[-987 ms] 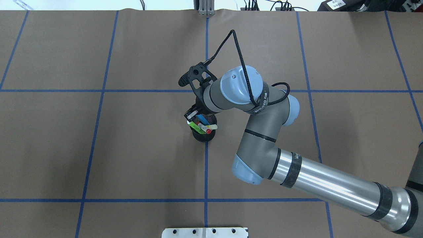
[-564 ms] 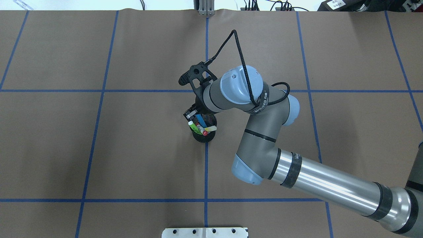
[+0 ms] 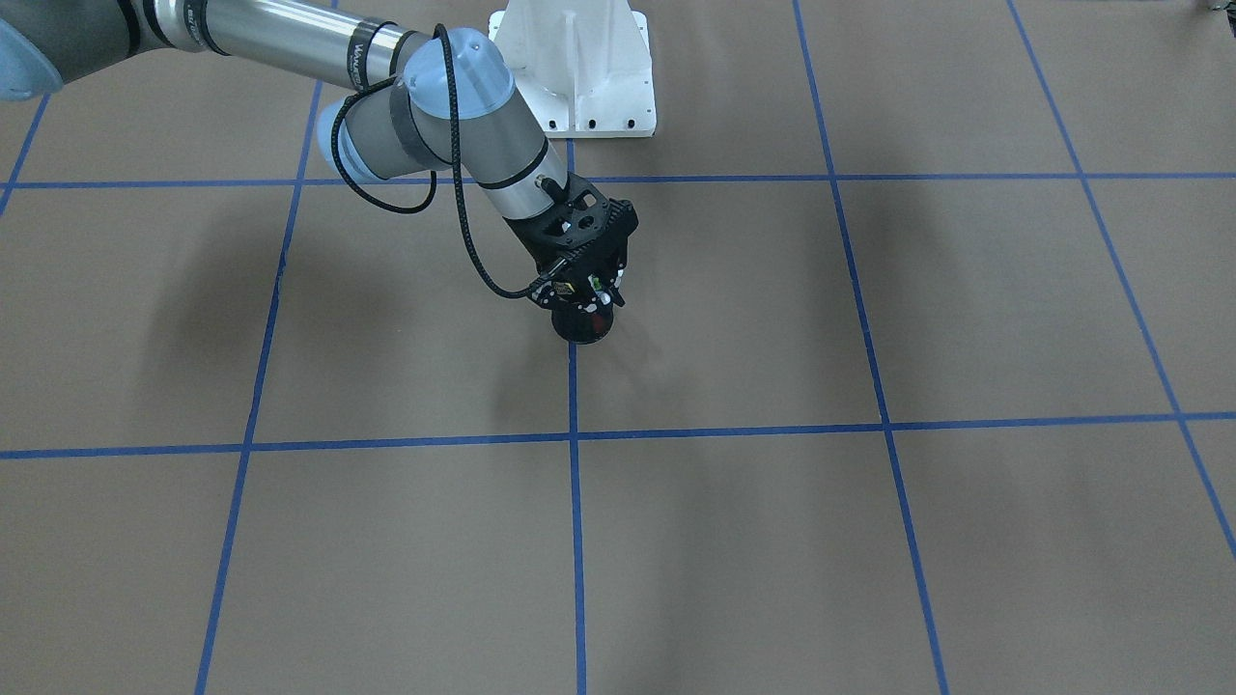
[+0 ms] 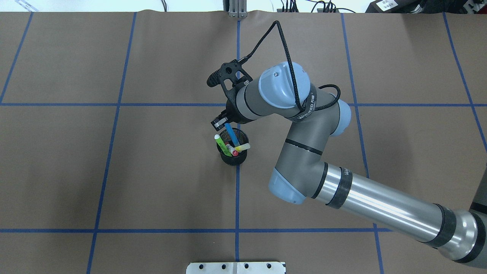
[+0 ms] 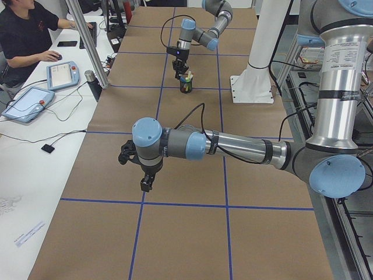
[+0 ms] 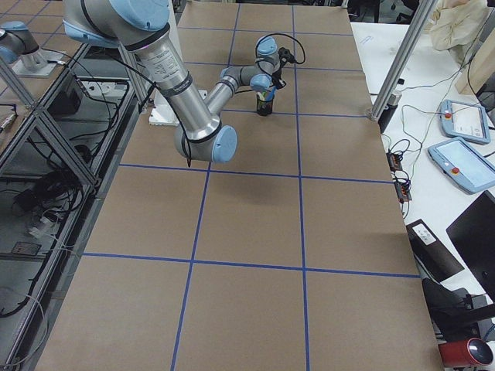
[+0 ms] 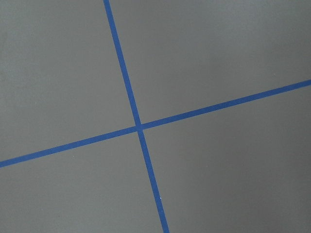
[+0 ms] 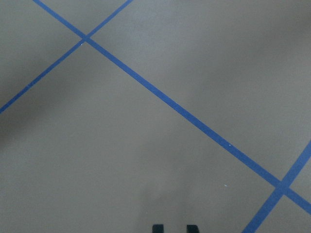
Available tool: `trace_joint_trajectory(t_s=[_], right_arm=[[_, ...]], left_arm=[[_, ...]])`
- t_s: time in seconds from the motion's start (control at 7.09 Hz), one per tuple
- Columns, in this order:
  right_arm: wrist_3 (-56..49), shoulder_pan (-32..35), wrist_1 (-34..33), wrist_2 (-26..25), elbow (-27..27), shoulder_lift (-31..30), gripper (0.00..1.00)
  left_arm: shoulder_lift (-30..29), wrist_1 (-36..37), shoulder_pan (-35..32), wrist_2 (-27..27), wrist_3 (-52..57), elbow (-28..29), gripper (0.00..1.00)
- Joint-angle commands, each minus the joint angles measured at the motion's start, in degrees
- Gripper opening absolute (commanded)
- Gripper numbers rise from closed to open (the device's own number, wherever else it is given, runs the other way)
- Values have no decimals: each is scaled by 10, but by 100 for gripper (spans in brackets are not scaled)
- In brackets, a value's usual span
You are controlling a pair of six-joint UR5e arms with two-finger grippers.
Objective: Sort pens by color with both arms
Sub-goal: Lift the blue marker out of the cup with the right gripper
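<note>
A black wire-mesh cup [image 4: 233, 156] stands on the centre tape line and holds the pens. The green pen [image 4: 221, 146], the yellow pen [image 4: 243, 146] and the red-capped white pen [image 4: 233, 152] lean inside it. My right gripper [image 4: 223, 122] hangs just above the cup's far rim, shut on the top of the blue pen [image 4: 232, 135], whose lower end is still inside the cup. In the front view the gripper [image 3: 584, 290] hides the pens above the cup [image 3: 580, 328]. My left gripper [image 5: 145, 184] hovers over bare table far from the cup; I cannot tell whether it is open or shut.
Brown paper with blue tape lines [image 4: 236, 198] covers the table. The white pedestal base [image 3: 576, 72] stands at the robot's side edge. A person [image 5: 23, 35] sits at a side desk with tablets [image 5: 63, 74]. A metal post [image 4: 236, 9] stands at the far edge.
My right gripper has risen and drifted slightly away from the robot, drawing the blue pen partly out of the cup. The other pens have shifted a little inside it.
</note>
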Motion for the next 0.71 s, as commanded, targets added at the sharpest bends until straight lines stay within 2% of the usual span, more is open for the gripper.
trace_joint_trajectory(t_s=[0.0,0.14,0.28,0.56], right_arm=[[1,38,-6,64,15,-2,0],[2,48,-26,76,31,1,0],[3,54,-73,77,56,5,0],[36,80,-105,79,52,14,0]], left_arm=[[-1,-2,0,0,-10,-1,100],[-1,-3,1,0,-29,-7,100],[-1,-3,1,0,-30,-8,100],[-3,-4,3,0,-39,-8,100]])
